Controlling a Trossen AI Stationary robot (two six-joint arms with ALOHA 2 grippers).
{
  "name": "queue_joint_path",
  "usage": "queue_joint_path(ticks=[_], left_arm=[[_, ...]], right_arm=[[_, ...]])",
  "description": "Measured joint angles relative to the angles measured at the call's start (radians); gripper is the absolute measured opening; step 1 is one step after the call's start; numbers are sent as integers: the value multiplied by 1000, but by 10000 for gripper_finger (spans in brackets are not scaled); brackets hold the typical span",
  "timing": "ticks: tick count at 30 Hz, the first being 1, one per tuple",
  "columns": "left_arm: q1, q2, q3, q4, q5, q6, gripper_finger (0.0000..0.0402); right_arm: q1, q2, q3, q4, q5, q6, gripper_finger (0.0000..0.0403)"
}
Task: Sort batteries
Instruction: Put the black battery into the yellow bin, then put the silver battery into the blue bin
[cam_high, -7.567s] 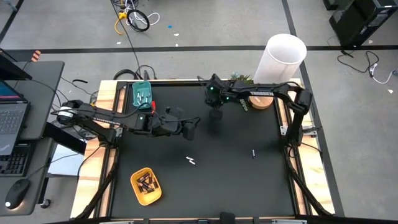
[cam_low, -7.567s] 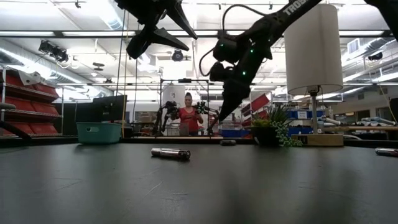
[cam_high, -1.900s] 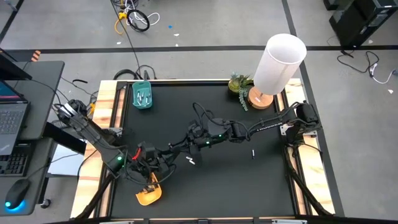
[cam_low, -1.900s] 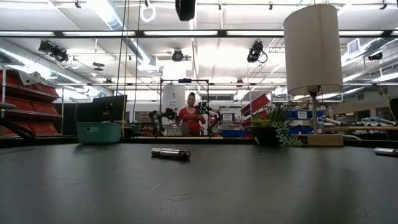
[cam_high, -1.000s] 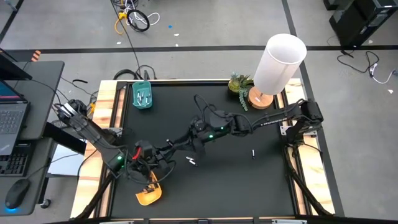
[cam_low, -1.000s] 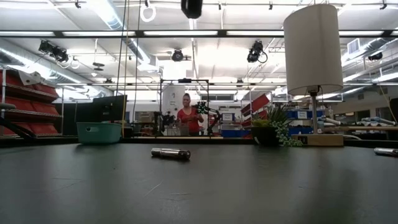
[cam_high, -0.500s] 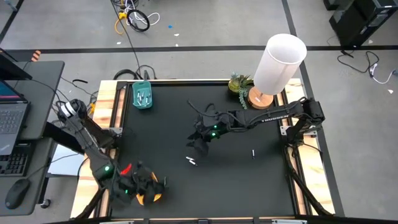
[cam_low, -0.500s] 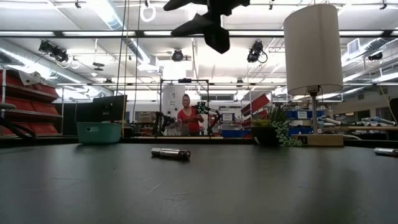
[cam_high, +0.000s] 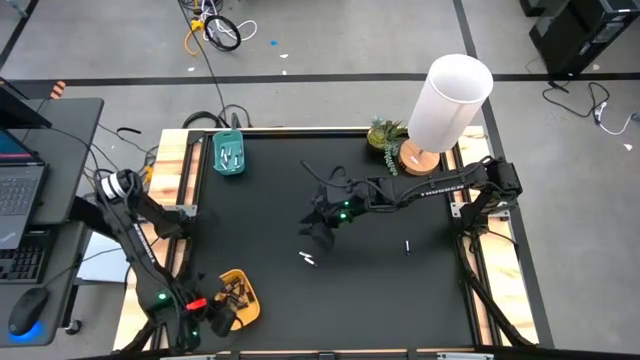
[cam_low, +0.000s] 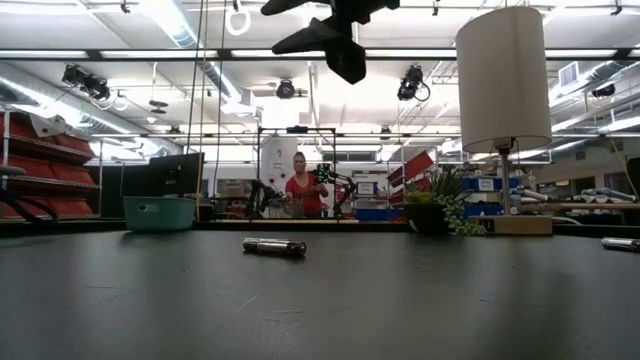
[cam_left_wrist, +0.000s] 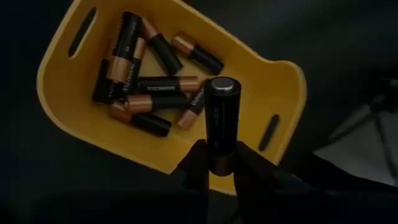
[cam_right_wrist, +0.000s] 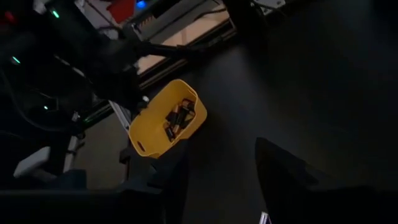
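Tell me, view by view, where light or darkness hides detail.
Low view: bright ceiling lights silhouette the right gripper. Right wrist view: mostly dark, only the yellow tray well lit. Left wrist view: the held battery shows glare on its cap.

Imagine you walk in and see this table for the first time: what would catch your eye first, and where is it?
Probably the yellow tray of dark, copper-ended batteries at the table's near left corner, with the left gripper poised above it, shut on another dark battery. Next, the tall white lamp at the far right edge, and the right gripper hanging open over the middle, near pale batteries lying loose on the black mat.
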Motion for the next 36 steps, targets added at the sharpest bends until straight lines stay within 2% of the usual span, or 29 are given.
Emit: queue_joint_path(ticks=[2,8,11,15,20,28,36], left_arm=[[9,22,0,-3,12,-4,70],[53,59,0,-4,16,6,163],[66,62,0,-4,23,22,191],[67,62,0,-5,40,24,204],[67,61,14,-12,76,23,198],[106,58,112,-18,-209,115,180],[258,58,122,-19,-365,339,177]], right_arm=[[0,0,0,19,1,0,165],[0,0,0,49,1,3,162],[0,0,0,47,1,8,162],[0,0,0,47,1,8,162],[-4,-7,0,18,-8,10,160],[-41,-103,1,-170,-29,-22,159],[-51,-128,-2,-468,-6,-21,159]])
